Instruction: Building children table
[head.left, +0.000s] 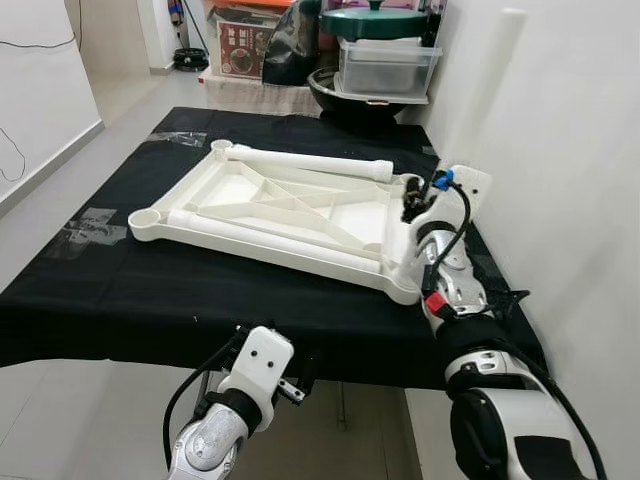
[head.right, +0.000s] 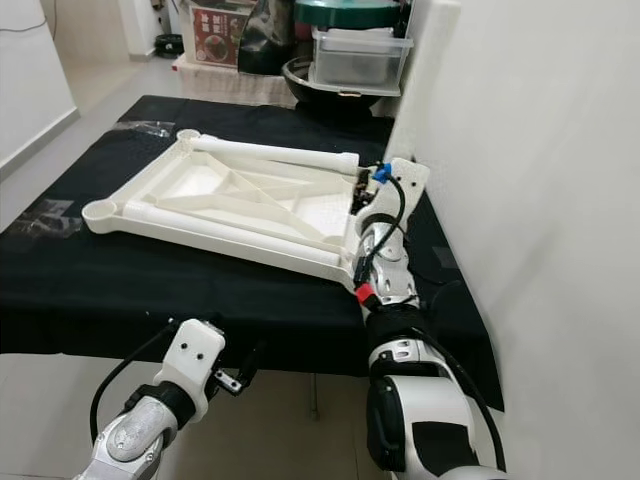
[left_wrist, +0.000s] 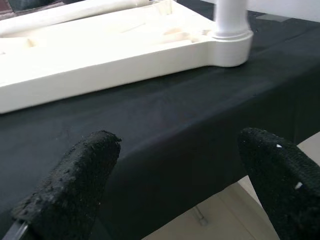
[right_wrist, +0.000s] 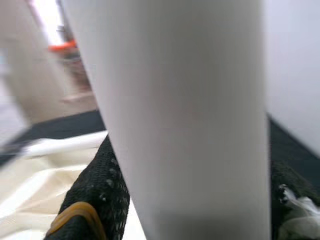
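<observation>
A black-covered table (head.left: 120, 300) carries the white tabletop (head.left: 290, 215) upside down, reaching toward its far right corner, two loose legs (head.left: 305, 162) lying on it. At the tabletop's near right corner the right gripper (right_wrist: 190, 200) clasps an upright leg (right_wrist: 185, 110) — likely seating it in its socket; next, press it home. The left gripper (left_wrist: 185, 185) hangs open just off the table's near edge, empty.

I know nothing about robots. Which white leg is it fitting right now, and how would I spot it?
Find the black table, where a white tabletop lies upside down. At the tabletop's near right corner, beside the wall, the right tool grips a white leg. It is the one standing upright; the other two legs lie flat along the tabletop.
</observation>
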